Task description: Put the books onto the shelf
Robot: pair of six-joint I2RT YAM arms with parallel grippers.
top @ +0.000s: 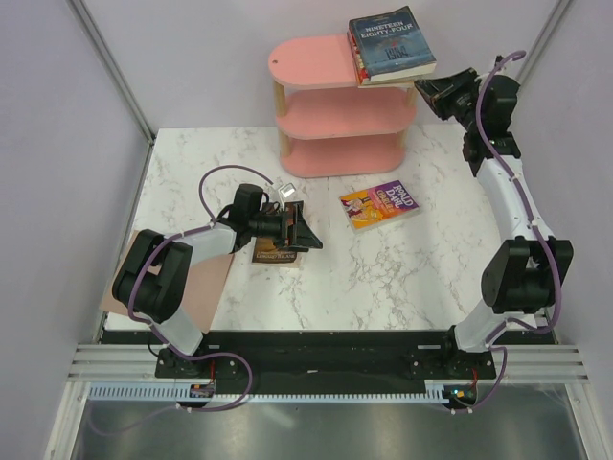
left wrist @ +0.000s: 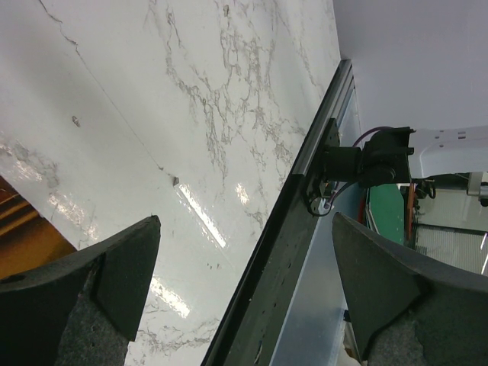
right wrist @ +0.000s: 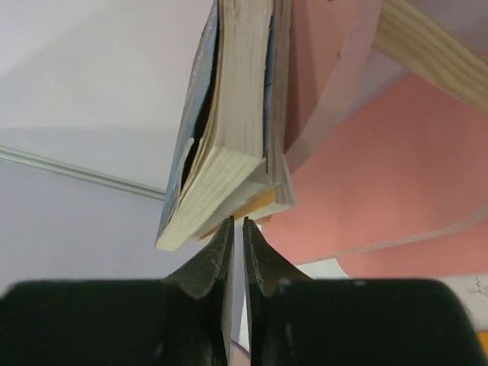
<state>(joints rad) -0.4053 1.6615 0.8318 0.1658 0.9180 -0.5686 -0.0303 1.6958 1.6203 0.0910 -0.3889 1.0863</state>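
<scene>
At rear of white marble table (top: 431, 278): pink three-tier shelf (top: 340, 105). On top board, right end, overhanging: dark blue paperback stack (top: 391, 45). On table before shelf: purple-yellow paperback (top: 381, 205); dark brown paperback (top: 276, 257) to its left.

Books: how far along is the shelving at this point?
Done: a stack topped by Nineteen Eighty-Four lies on the shelf's top board, overhanging its right end. In hand: nothing gripped; the right claw, shut, sits at the stack's corner, the left claw hangs open over the brown book. Left: that book and the Roald Dahl book, both on the table.

The left gripper (left wrist: 244, 221) is made of black wedge-shaped fingers (left wrist: 91, 290); purple cables (top: 215, 177) are looped along white-and-black arms (top: 508, 192).
</scene>
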